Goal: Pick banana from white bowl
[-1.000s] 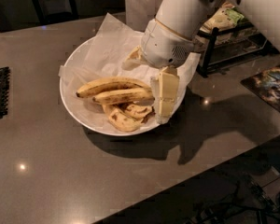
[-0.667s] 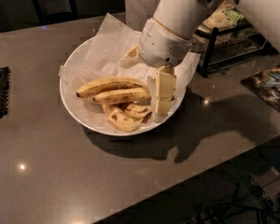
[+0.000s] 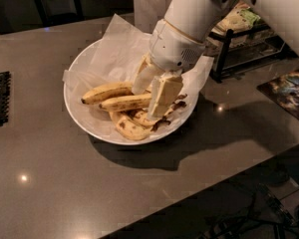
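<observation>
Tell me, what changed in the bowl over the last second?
The tool began to close and sits over one end of the streaked banana. Nothing is lifted. The other bananas, the paper and the bowl stayed put.

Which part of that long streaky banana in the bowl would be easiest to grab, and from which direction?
Probably across its width, from straight above. The banana lies flat and nearly straight in the white bowl, other bananas crowding both long sides, so its top is freest. The gripper is at its right end.
</observation>
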{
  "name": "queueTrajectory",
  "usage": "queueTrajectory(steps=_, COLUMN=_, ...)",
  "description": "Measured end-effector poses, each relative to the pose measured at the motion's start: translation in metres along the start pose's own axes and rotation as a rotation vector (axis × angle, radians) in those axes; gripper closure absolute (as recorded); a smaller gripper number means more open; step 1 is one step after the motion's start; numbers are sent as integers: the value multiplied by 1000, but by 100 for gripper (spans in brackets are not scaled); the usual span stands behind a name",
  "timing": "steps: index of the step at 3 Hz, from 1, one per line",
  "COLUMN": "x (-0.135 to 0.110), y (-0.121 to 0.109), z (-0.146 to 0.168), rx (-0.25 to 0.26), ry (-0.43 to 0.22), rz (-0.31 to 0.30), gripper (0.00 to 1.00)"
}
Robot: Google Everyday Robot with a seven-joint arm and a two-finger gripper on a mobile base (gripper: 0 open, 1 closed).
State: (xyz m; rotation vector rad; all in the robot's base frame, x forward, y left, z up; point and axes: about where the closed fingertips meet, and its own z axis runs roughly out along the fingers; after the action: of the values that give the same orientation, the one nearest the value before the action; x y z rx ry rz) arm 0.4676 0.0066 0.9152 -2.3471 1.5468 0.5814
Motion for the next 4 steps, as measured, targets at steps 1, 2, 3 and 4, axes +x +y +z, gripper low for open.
queueTrajectory(steps=1, x=-2, y=-6, z=1, rx=22, ry=-2, rz=2, gripper=65)
queueTrajectory(steps=2, x=1, y=-14, z=4, rx=56, ry=12, rz=34, gripper=59)
queueTrajectory(steps=3, x=3, y=-21, z=9, rx=74, ry=25, rz=59, gripper=36)
queueTrajectory(steps=4, x=5, y=-27, z=12, rx=90, ry=33, rz=84, gripper=16)
